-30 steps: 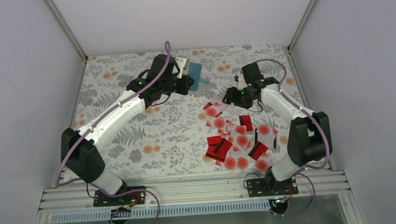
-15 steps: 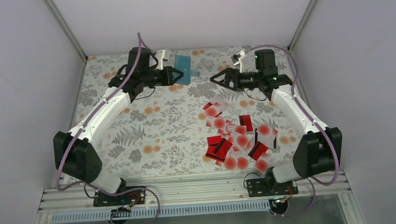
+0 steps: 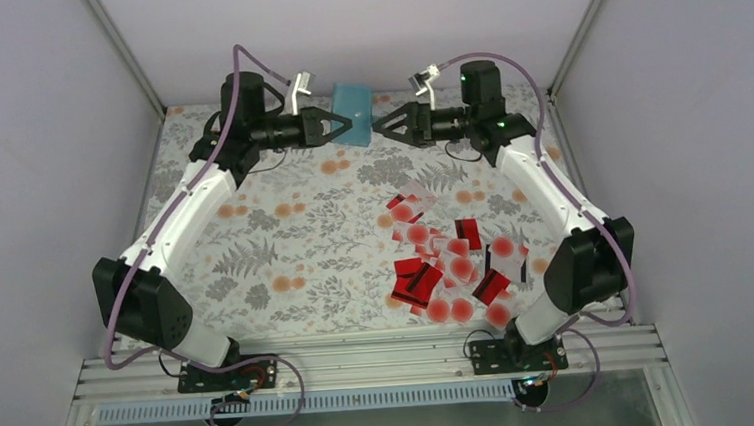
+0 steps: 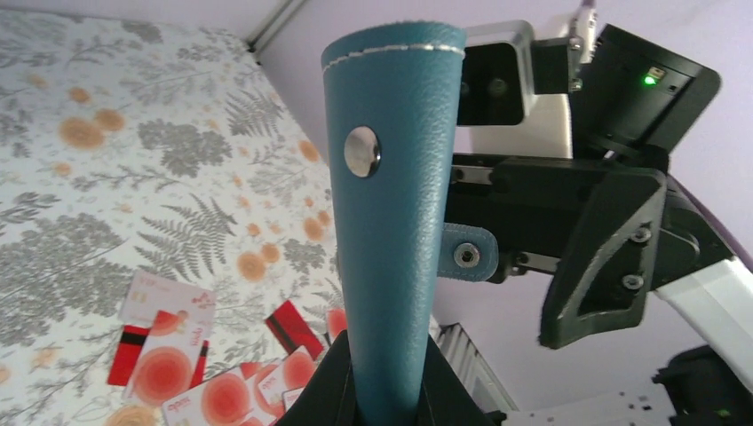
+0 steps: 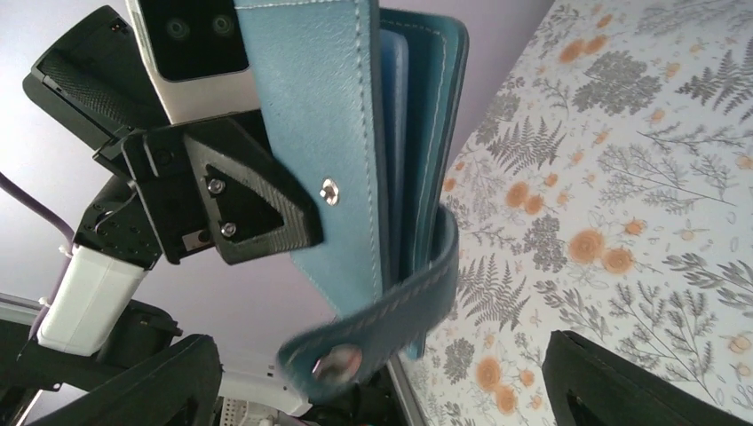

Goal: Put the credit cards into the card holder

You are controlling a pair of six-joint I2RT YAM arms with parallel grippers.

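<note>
Up above the far edge of the bench [image 3: 284, 229], the card holder [image 3: 351, 100] is pinched upright by the left gripper [image 3: 345, 127], strap hanging undone; the right gripper [image 3: 379, 129] is spread wide just beside it. No card is seen inside yet, and the credit cards [image 3: 447, 263] are left bunched together, nearer the right arm's base

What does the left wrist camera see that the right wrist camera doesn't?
Only the left wrist view shows the cards, lying on the table. Only the right wrist view shows the light-blue inside of the holder. Both views show the teal holder held up close, and the flowery cloth behind it.
</note>
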